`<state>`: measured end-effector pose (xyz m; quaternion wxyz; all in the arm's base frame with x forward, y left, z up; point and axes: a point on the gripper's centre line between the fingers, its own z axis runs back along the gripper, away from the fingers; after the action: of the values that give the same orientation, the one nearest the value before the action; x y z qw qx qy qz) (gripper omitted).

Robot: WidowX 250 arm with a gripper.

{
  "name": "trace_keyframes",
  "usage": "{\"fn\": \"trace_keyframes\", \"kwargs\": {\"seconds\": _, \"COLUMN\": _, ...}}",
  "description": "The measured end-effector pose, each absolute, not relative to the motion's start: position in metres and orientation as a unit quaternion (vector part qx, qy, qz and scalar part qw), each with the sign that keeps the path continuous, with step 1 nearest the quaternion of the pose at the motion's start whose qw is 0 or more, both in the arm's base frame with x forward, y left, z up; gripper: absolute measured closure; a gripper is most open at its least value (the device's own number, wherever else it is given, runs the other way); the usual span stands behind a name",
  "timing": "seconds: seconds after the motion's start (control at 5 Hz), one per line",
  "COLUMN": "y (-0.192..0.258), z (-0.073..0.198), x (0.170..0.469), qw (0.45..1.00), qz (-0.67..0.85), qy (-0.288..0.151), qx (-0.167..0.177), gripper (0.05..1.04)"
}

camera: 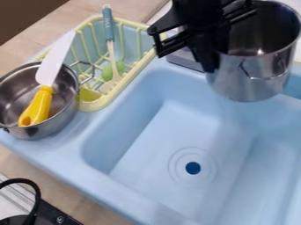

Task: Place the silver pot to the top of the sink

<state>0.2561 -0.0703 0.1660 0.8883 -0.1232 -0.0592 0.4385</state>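
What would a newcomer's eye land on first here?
Most likely the shiny silver pot at the upper right, with the black gripper at its left side. Next, the yellow-handled utensil with a white blade, propped in the metal pan at the left. The dark blue drain in the pale blue sink may catch it third.

The robot's gripper (214, 52) is black all over. Its top is a big, dark, blocky lump. Bars stick out at both sides, with straight edges, sharp corners and gaps between them. A long, chunky black part runs down the middle.
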Motion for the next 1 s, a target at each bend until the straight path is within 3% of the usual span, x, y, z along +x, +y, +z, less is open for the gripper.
{"fn": "trace_keyframes", "kwargs": {"seconds": 0.6, "y": -0.092, "z": 0.168, "x": 0.279, "qw": 0.904, "qz": 0.404, "qy": -0.073, "qx": -0.117, "gripper": 1.029}}
{"fn": "trace_keyframes", "kwargs": {"seconds": 1.0, "y": -0.094, "z": 0.151, "x": 0.285, "qw": 0.906, "qz": 0.407, "qy": -0.053, "qx": -0.102, "gripper": 1.029}}
